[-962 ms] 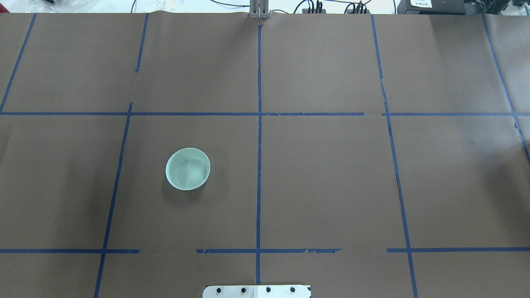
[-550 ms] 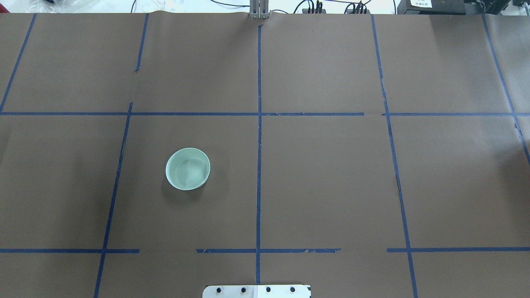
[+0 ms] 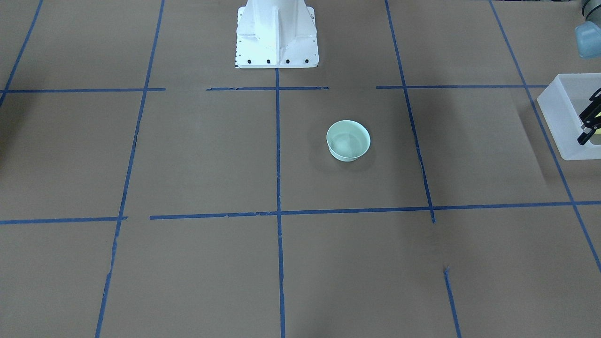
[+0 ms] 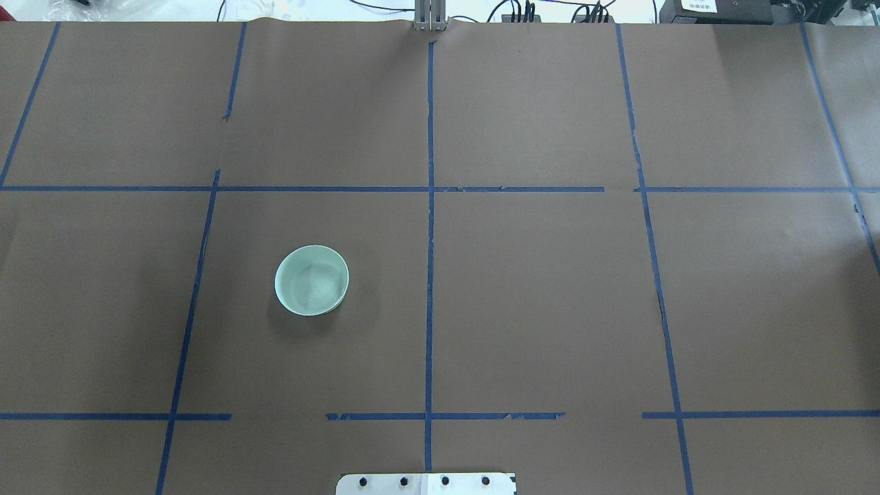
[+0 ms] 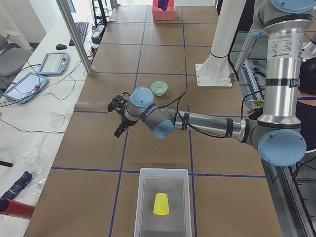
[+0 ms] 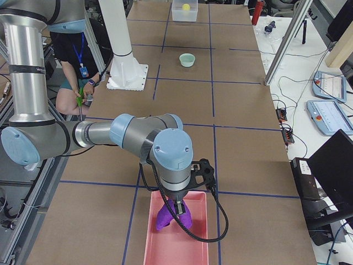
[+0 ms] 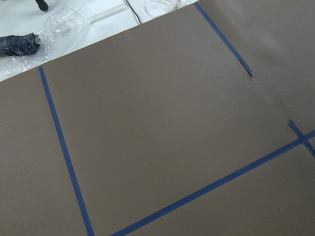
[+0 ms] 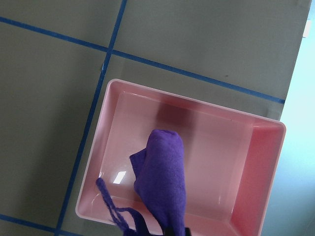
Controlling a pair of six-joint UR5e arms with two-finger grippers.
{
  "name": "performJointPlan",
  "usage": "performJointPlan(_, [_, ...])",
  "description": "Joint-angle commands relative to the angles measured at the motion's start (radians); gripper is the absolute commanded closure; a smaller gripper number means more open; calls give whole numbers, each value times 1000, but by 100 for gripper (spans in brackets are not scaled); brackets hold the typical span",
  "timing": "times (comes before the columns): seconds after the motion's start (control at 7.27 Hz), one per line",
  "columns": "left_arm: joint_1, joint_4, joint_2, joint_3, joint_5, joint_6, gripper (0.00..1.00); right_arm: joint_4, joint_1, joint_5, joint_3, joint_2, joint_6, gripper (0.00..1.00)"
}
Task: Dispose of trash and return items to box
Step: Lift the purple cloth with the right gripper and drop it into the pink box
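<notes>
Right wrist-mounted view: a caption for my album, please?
Looking down: bunched purple cloth over a pink tray on brown paper.

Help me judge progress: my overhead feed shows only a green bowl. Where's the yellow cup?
Observer: The yellow cup is inside the translucent box, beyond your left edge.
Operator: And the purple rag?
Observer: The purple rag hangs into a pink tray at the opposite end, directly under the right gripper; I can't tell if it's released.
Operator: Where's the left arm?
Observer: The left gripper hangs above the table between the box and the bowl.
</notes>
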Motion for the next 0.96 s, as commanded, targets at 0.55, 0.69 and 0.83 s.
performJointPlan(0.55, [272,348,-135,-270,137,-394,0,157,-141,41,11,-26,312,0])
performJointPlan(0.69, [370,345,-136,-304,193,-530,0,159,-141,55,13,-30,309,0])
performJointPlan(0.83, [510,339,-151,-323,331,-703,0,159,-141,56,14,-35,307,0])
